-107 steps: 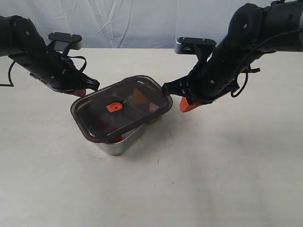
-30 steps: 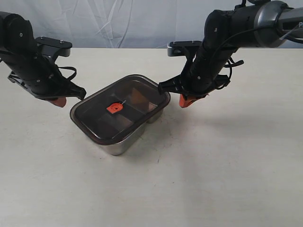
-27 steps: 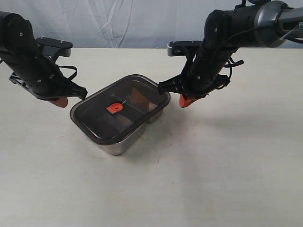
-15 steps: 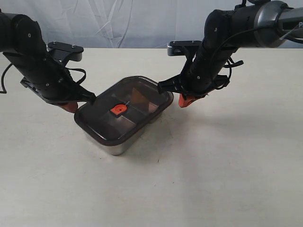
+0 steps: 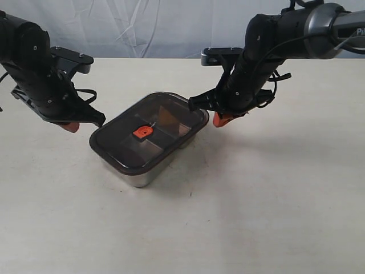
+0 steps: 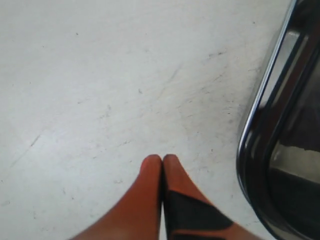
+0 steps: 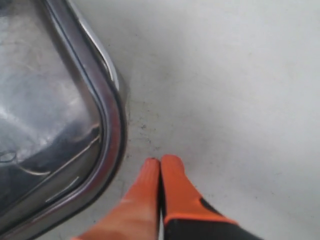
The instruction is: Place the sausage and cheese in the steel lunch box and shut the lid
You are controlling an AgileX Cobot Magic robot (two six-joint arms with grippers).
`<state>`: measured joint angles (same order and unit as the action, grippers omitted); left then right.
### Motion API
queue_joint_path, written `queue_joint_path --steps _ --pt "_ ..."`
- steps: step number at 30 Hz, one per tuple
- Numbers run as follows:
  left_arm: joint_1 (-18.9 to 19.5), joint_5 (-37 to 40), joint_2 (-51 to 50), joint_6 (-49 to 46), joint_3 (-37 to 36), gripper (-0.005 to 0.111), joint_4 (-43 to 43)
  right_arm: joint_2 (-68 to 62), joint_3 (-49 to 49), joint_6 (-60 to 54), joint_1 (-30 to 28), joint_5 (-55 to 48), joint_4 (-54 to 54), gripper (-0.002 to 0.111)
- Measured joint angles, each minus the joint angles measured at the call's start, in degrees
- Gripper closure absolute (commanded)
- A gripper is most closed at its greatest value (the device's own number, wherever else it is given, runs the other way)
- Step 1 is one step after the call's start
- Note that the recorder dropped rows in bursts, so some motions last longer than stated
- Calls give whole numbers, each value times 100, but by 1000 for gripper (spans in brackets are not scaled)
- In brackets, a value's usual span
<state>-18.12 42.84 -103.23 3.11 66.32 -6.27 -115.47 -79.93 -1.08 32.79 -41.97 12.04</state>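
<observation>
The steel lunch box (image 5: 138, 176) stands mid-table with the dark see-through lid (image 5: 120, 142) lying flat on it, orange tab (image 5: 142, 132) at the lid's centre. A brownish wedge, the cheese (image 5: 166, 117), shows dimly through the lid. The sausage is hidden under the lid. My left gripper (image 5: 71, 127) is shut and empty, hanging just left of the box, apart from it; the left wrist view has its orange fingertips (image 6: 152, 162) together beside the lid's corner (image 6: 267, 125). My right gripper (image 5: 220, 119) is shut and empty, close to the box's right corner, with its tips (image 7: 160, 161) next to the lid (image 7: 45, 105).
The pale table (image 5: 256, 200) carries only the box. A white cloth backdrop (image 5: 148, 23) runs behind the table's far edge. Both dark arms reach in from the upper corners.
The left gripper pushed in against the lid's left corner, nudging the lid slightly right, then drew back left. The lid, tilted earlier, now lies flat. The right gripper has moved sideways and down.
</observation>
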Motion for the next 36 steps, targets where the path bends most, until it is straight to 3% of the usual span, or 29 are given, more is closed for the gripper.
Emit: queue_joint_path --steps 36 --pt "0 -57 0 35 0 107 -12 -313 -394 0 0 235 374 109"
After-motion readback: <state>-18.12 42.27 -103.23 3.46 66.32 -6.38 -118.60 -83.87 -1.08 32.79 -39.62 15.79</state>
